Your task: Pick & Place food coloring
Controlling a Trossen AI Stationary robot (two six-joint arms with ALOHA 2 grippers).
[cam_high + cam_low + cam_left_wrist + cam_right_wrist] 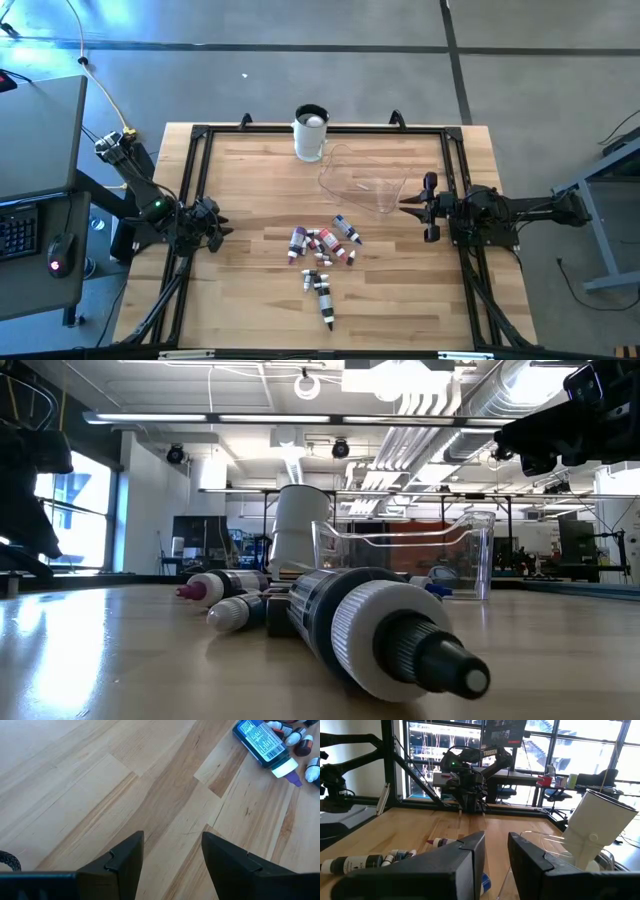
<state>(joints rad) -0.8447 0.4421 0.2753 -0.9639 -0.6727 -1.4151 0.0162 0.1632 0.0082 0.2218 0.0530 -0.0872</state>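
Observation:
The food coloring bottles (322, 247) lie on their sides in a loose cluster on the middle of the wooden table. A dark one (370, 622) with a white cap lies closest in the low view. My left gripper (218, 226) is open and hovers left of the cluster, over bare wood. Its wrist view shows a blue-labelled bottle (262, 740) ahead. My right gripper (406, 207) is open a little and raised off the table, right of the cluster beside the clear bowl. Its wrist view shows bottles (350, 864) lying mostly to the left of the fingers.
A tall white cup (311, 132) stands near the far edge. The clear see-through bowl (365, 180) sits in front of it, just left of my right gripper. A black frame (195, 150) borders the table. Bare wood lies at the near left and near right.

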